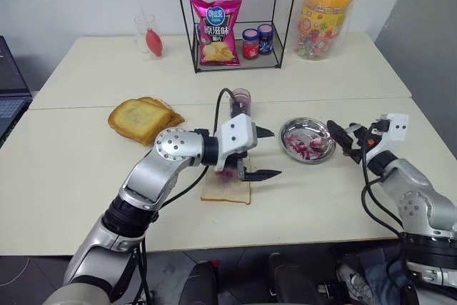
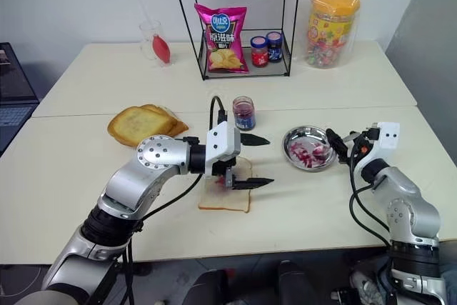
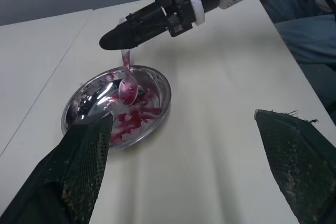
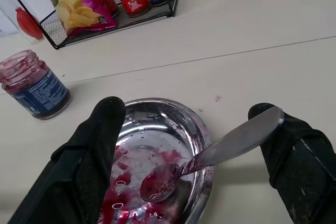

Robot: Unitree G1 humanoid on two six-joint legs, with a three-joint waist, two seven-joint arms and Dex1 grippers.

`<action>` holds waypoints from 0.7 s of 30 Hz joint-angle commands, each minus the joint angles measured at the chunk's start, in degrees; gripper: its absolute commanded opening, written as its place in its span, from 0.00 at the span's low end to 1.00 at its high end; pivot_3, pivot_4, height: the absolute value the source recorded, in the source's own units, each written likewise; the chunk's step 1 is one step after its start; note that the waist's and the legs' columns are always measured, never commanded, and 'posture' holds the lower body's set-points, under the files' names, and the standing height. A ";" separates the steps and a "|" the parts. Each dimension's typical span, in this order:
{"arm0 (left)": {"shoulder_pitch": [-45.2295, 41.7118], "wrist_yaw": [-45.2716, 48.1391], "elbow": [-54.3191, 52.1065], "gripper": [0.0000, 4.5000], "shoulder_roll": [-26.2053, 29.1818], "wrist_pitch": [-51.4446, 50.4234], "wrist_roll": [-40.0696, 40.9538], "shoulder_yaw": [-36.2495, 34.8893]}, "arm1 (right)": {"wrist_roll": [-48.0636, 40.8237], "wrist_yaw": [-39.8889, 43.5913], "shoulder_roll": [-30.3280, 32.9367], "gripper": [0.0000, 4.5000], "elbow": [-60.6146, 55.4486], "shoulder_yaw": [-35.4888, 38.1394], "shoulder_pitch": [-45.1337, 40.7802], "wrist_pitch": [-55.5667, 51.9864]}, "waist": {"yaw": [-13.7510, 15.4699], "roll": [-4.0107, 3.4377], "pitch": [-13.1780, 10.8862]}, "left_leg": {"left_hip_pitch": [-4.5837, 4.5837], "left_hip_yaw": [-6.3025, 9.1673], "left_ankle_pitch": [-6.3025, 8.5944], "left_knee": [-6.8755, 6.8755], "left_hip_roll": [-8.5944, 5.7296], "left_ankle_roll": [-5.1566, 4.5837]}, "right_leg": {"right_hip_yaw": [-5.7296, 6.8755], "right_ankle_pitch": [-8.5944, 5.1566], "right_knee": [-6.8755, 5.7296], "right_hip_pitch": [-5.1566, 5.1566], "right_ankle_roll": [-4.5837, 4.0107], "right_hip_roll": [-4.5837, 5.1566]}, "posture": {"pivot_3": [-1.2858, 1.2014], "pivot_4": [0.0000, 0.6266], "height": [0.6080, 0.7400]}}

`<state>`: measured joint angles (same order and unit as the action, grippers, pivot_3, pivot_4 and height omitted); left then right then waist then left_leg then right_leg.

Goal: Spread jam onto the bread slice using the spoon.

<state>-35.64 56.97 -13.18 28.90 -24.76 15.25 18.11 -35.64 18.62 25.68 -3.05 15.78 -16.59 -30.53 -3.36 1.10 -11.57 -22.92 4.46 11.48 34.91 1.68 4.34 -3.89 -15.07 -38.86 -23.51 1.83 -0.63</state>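
The bread slice, pale with a purplish-red smear, lies near the table's front edge. My left gripper hangs open well above the table, fingers out past the slice's right edge, pointing right. The jam jar stands lidless behind it, glass smeared red. To the right sits a metal dish streaked with jam. My right gripper is open at the dish's right rim. The spoon rests with its jam-coated bowl in the dish and its handle end leaning against one finger.
Golden toasted slices are stacked at the left. A wire rack at the back holds a chip bag and three small jars. A candy tub and a glass flank it. A laptop sits far left.
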 commanded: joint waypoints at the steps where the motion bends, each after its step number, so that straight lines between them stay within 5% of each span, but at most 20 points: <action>1: -0.74 0.04 -1.27 1.00 0.34 0.55 -0.05 -1.29 | 2.32 0.94 0.61 0.93 -0.92 1.28 -0.26 3.47 | 0.03 0.00 0.00 | -0.01 0.00 0.00 0.00 0.00 0.00 | 0.00 0.00 0.00 0.00 0.00 0.00 | 0.52 0.24 1.00; 11: -0.78 -0.10 -1.16 1.00 0.33 1.09 -0.08 -1.47 | 14.81 6.05 4.68 0.93 1.69 -5.62 1.56 11.68 | 0.02 0.00 0.00 | 0.02 -0.01 0.00 0.01 0.00 0.00 | -0.01 0.01 -0.01 0.00 0.01 0.00 | 0.52 0.24 1.00; 21: -0.69 -0.86 -0.76 1.00 0.09 1.24 -0.25 -1.89 | 4.60 0.60 -1.76 0.93 2.93 4.57 -2.88 5.02 | 0.04 0.00 0.00 | 0.02 -0.01 0.00 0.06 0.00 0.01 | -0.03 0.03 -0.06 0.00 0.03 0.00 | 0.52 0.24 1.00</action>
<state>-35.63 56.78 -13.15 29.12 -24.49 15.10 18.02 -27.97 20.87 24.16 0.99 16.53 -17.72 -24.43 -3.32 1.10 -11.57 -22.90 4.45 11.48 34.97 1.67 4.35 -3.92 -15.04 -38.92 -23.50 1.86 -0.63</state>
